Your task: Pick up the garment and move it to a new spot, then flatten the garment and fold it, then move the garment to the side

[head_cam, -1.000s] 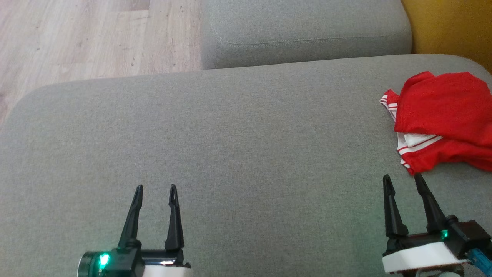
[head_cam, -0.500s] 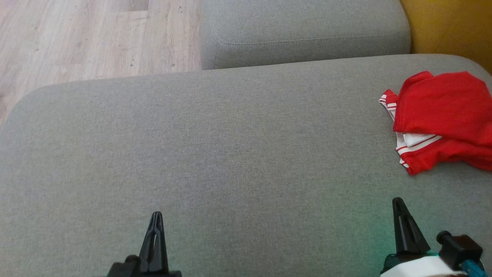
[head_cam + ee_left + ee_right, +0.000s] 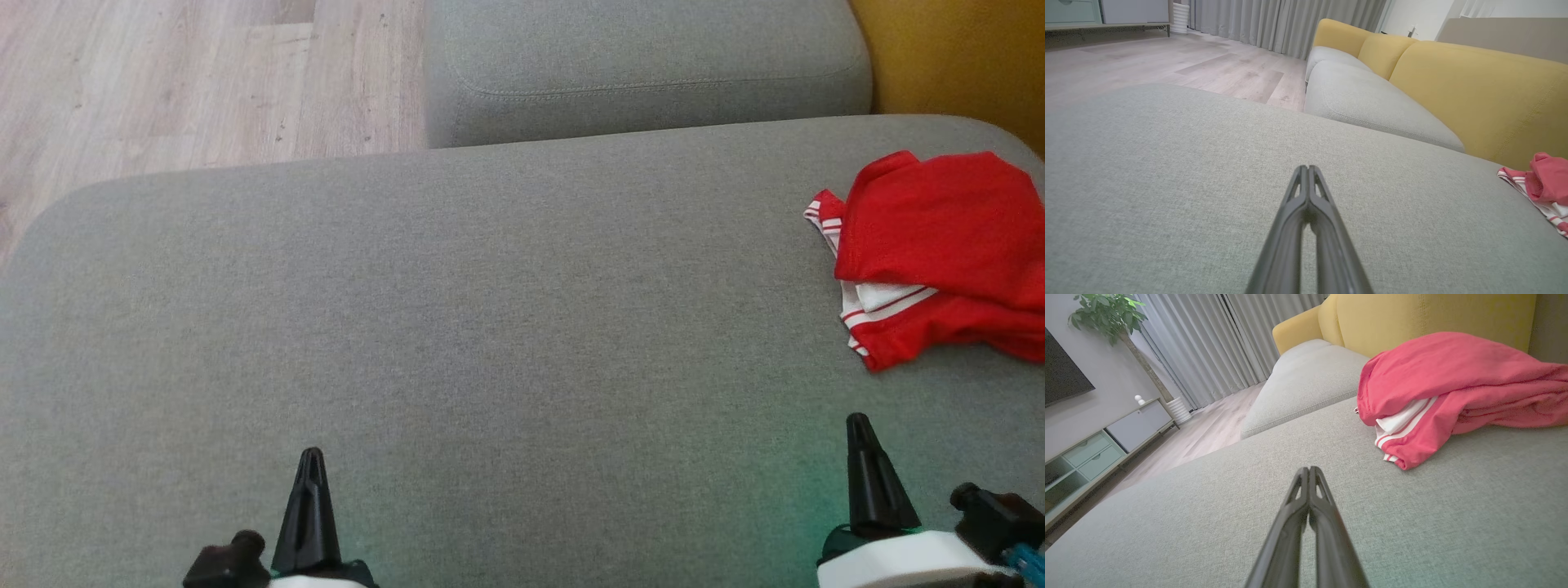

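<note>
- Garment (image 3: 939, 253), red with white stripes, is seen bundled at the right end of the grey sofa seat (image 3: 490, 327), partly cut off by the frame.
- Folding is judged rough at best; flattening and tidy placement appear left to do.
- Its long axis is judged to run left-right, striped hem leftward.
- Left claw (image 3: 310, 461) and right claw (image 3: 859, 426) are held pressed together, empty, clear of the cloth.

A living room at home — grey sofa (image 3: 1298, 375) with yellow backs (image 3: 1412, 318) beyond the right pincer (image 3: 1309, 470), curtains (image 3: 1208, 347) further on, potted plant (image 3: 1102, 314) and TV console (image 3: 1094, 449) off to its left.
</note>
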Available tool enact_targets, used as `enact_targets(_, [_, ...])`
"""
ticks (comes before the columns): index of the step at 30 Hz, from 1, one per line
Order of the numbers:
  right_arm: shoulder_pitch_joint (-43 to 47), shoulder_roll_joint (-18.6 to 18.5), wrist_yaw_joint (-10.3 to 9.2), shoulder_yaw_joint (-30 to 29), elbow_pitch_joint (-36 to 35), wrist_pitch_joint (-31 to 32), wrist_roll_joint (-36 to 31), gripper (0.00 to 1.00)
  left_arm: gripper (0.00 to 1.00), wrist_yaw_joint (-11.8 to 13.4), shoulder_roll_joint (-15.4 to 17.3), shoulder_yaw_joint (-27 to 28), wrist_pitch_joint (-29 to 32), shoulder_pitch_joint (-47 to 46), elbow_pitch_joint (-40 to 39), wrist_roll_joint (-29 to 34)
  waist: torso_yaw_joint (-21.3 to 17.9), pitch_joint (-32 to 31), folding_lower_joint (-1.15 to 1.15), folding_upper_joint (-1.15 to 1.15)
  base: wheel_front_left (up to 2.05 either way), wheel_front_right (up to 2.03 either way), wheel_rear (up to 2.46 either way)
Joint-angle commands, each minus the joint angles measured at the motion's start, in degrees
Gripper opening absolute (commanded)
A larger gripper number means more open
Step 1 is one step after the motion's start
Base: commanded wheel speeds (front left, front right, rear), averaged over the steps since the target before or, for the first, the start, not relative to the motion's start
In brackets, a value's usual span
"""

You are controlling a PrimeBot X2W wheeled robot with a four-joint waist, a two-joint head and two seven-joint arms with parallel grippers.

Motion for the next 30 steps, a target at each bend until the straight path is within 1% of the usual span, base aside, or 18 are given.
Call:
enact_targets(1, [-2.52,-0.66,0.07,-0.23,-1.51,0.27,2.02,0.0,0.0,-0.73,0.52,1.1,0.2,-2.51,-1.48,-1.89,-0.01,0.0,0.0,0.0,0.0,0.0,0.0])
enact_targets(26, [-5.43,-1.04,0.15,-1.18,-0.62,3.84,19.3,0.0,0.0,-3.96,1.08,4.54,3.72,-5.35,0.04,-19.43,-0.11,-0.01,0.0,0.0,0.0,0.0,0.0])
enact_targets(30, [-5.78,-1.07,0.16,-1.32,-0.52,4.29,21.35,0.0,0.0,-4.35,1.12,4.99,4.18,-5.68,0.22,-21.51,-0.13,-0.02,0.0,0.0,0.0,0.0,0.0])
